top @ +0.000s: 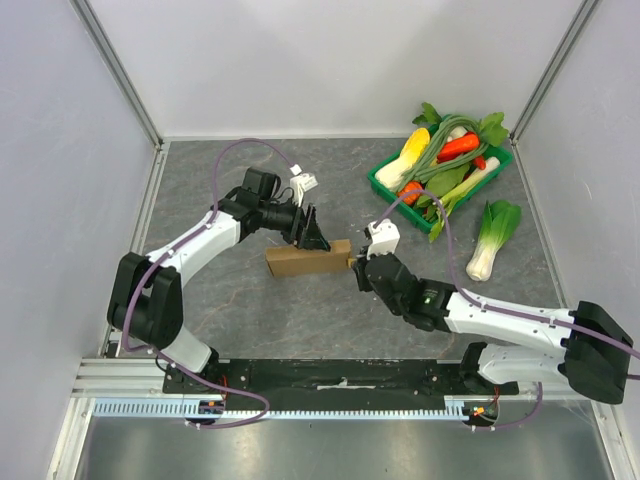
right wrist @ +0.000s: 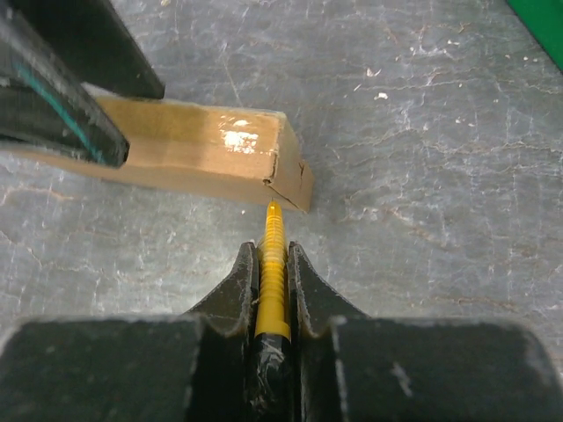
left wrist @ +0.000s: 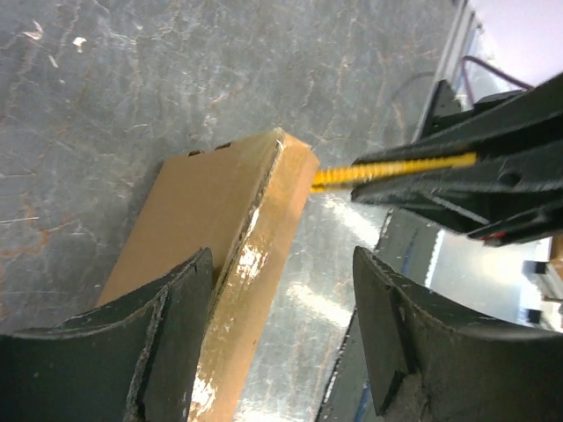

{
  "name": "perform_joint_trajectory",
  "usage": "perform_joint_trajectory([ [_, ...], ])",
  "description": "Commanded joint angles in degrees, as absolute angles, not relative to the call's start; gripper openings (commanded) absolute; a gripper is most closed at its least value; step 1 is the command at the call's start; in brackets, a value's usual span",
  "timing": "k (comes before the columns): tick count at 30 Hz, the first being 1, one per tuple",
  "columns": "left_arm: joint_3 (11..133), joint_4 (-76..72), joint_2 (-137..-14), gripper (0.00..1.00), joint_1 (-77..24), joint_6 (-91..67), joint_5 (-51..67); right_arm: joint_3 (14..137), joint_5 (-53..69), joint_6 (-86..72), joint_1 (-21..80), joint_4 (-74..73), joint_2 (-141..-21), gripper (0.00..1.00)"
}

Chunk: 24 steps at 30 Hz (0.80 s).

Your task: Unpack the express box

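The express box (top: pixel 305 262) lies near the middle of the table (top: pixel 240 330), its length running from 9 to 3 o'clock in the top view, and glossy patches that may be tape are seen on its narrow face. At its 3 o'clock end the tip of a thin yellow ridged tool (right wrist: pixel 274 224) is set at the corner. Whether it is touching or just short cannot be told. The tool is clamped between the closed fingers of the right gripper (right wrist: pixel 271 250). At the box's 12 o'clock side the left gripper (top: pixel 313 238) is spread wide, one finger over the broad face and the other clear of the narrow face. Nothing is gripped by it. The step in hand is judged to be slitting the end seam. It is best done with the box pinched by the left gripper, so that it is not shoved toward 9 o'clock, and with the tip held shallow and drawn along the seam, not stabbed in. The green tray (top: pixel 380 185) at 2 o'clock is not needed.
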State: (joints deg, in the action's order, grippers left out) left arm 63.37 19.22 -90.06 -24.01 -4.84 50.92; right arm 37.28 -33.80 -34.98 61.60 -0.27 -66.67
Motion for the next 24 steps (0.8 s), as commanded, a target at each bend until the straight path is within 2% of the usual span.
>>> perform_joint_trajectory([
  [1,62.58,18.98,-87.36,0.71,-25.74,3.85,44.76,38.76,-28.67,-35.42,57.84,4.48,-65.65,0.0],
  [8,61.79,20.92,-88.94,0.71,-31.28,10.72,30.43,42.01,-23.65,-36.73,56.25,4.57,-68.55,0.0],
  [14,60.82,20.65,-90.96,0.68,-33.75,12.39,24.98,41.49,-23.29,-38.49,55.9,2.64,-66.8,0.0],
  [17,59.42,19.25,-90.97,0.62,-34.63,13.53,22.68,40.0,-22.59,-39.72,55.37,1.15,-63.82,0.0],
  [21,56.96,16.71,-90.53,0.43,-36.21,15.29,19.78,39.29,-23.02,-41.39,54.93,-2.9,-59.43,0.0],
  [23,55.9,14.77,-90.0,0.39,-37.44,16.52,17.41,39.02,-23.73,-42.01,54.76,-4.73,-56.17,0.0],
  [24,54.42,13.98,-89.22,0.34,-38.57,17.83,16.62,39.02,-24.08,-42.36,54.67,-5.18,-55.21,0.0],
])
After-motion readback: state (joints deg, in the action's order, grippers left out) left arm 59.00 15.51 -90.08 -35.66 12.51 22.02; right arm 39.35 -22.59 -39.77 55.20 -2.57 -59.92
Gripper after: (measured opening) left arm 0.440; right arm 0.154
